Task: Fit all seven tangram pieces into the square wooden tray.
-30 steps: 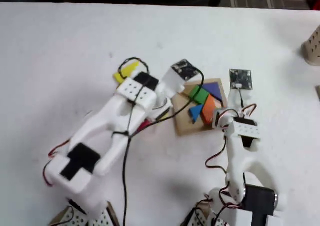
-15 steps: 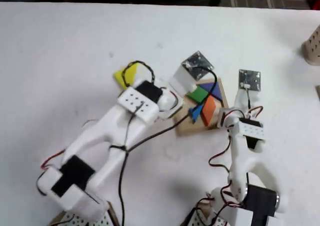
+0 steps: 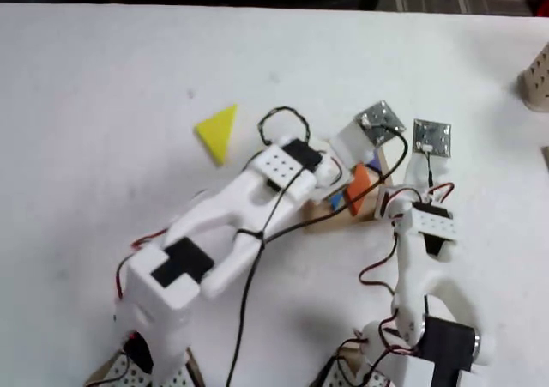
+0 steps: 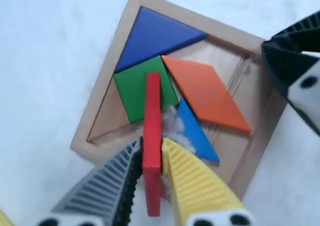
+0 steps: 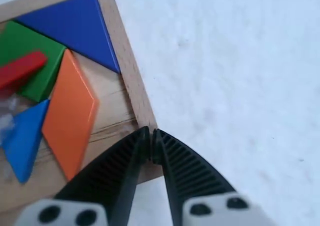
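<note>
the left hand [image 4: 151,146], clamped on the edge-up red piece [image 4: 151,105], has been swung from the yellow triangle [image 3: 219,130] at ten o'clock to over the wooden tray [image 4: 125,15], so insertion is judged near; the right hand [image 5: 150,133] is closed empty at its rim.

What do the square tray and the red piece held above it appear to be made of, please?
The tray looks like pale bare wood: grain lines show on its floor and rim. The red piece, gripped edge-on in the left gripper's jaws, looks like matte painted wood, flat and thick-edged, though plastic cannot be excluded.
</note>
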`<move>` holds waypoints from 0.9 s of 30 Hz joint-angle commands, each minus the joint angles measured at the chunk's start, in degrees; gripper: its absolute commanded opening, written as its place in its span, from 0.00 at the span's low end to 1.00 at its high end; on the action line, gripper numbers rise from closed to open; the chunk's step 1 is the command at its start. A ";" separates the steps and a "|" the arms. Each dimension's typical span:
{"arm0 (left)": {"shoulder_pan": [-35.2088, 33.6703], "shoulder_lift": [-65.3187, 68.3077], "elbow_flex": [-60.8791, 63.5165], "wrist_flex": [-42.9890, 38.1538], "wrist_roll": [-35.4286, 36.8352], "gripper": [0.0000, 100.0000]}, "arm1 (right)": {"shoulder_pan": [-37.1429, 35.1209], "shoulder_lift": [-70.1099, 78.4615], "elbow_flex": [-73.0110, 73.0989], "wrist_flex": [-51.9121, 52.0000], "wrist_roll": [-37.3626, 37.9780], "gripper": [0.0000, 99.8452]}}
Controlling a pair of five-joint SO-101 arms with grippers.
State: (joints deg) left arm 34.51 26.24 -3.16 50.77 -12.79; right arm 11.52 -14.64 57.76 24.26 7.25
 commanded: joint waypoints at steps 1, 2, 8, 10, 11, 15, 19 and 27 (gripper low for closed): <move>1.19 1.36 -2.02 1.49 0.18 0.15 | -0.66 -0.22 -4.13 0.48 -0.44 0.02; 1.36 1.36 -2.02 1.85 0.18 0.18 | -0.66 -0.22 -4.13 0.48 -0.44 0.02; 3.03 1.36 -2.02 4.48 0.18 0.36 | -1.27 -0.04 -4.04 0.40 -0.09 0.02; 3.21 1.27 -2.02 5.01 0.18 0.39 | -1.27 1.10 -4.13 -0.13 0.00 0.02; 3.21 1.19 -2.11 5.45 0.18 0.39 | -1.27 1.80 -4.13 -1.19 0.00 0.02; 2.07 -1.36 -3.69 8.44 0.18 0.39 | -1.27 3.21 -5.54 -0.66 0.09 0.02; -0.04 -6.99 -7.21 15.65 0.18 0.39 | -1.27 3.21 -5.71 -0.40 0.09 0.02; -5.93 -18.42 -11.25 25.58 0.18 0.39 | -1.27 3.21 -5.71 -0.40 -0.09 0.02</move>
State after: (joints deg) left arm 31.87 15.69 -10.73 72.92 -12.70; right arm 10.81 -11.12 54.68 23.65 7.08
